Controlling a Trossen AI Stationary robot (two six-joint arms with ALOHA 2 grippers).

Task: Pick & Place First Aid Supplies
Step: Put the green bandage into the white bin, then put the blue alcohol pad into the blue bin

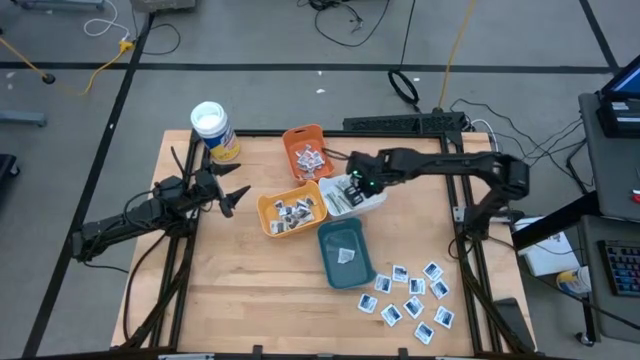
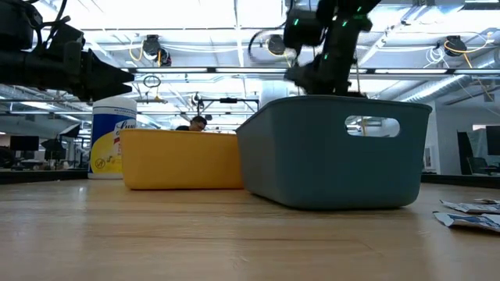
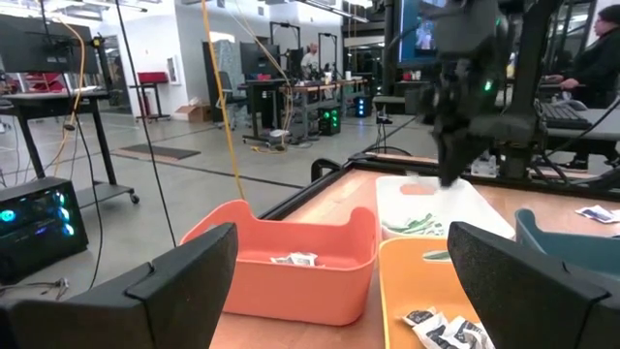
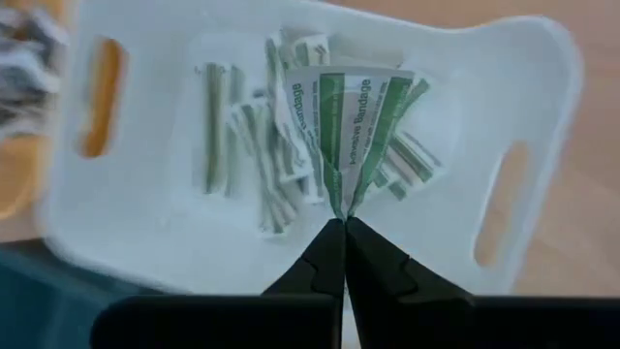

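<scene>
1. Over the white tray (image 1: 375, 203), centre-right of the table, your right gripper (image 4: 343, 225) is clamped on a creased bandage packet (image 4: 351, 121): light, limp paper, best held by its pinched corner.
2. Tray walls stand close around; open room lies above.
3. Left gripper (image 1: 236, 196) waits spread apart, far left.

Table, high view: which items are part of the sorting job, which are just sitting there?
In the job:
- bandage packet pinched by right gripper over white tray
- loose sachets
- orange tray, yellow tray, teal tray

Lying about:
- canister
- left gripper, open, waiting
</scene>
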